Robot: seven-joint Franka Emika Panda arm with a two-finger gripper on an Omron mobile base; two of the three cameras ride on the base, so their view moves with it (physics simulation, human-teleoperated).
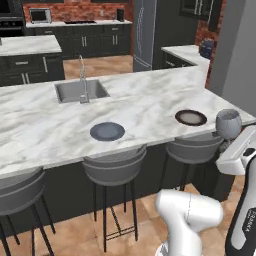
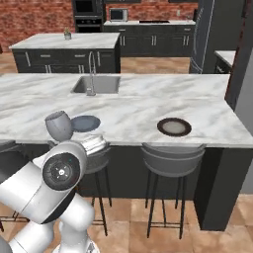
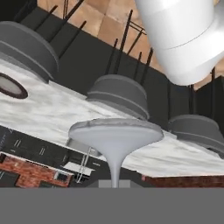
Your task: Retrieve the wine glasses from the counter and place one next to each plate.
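Observation:
My gripper [image 1: 233,143] is shut on the stem of a wine glass [image 1: 228,123], holding it in the air in front of the bar top's near edge. Its rounded bowl [image 2: 59,125] rises over my arm. In the rolled-over hand view its round foot [image 3: 116,130] spreads wide and the stem runs down between the fingers. The blue-grey plate [image 1: 107,131] [image 2: 85,123] lies mid-top, near the front edge. Further right lies the brown-rimmed plate [image 1: 190,117] [image 2: 174,127] [image 3: 9,85]. The counter [image 2: 148,22] with the cooktop runs along the far brick wall.
The plates rest on a long marble bar top [image 1: 150,102] with a sink [image 1: 80,91] and faucet [image 2: 91,74]. Grey stools [image 1: 114,169] [image 2: 173,157] stand under its near edge. A marble island [image 2: 64,41] and a tall fridge [image 1: 145,32] stand behind.

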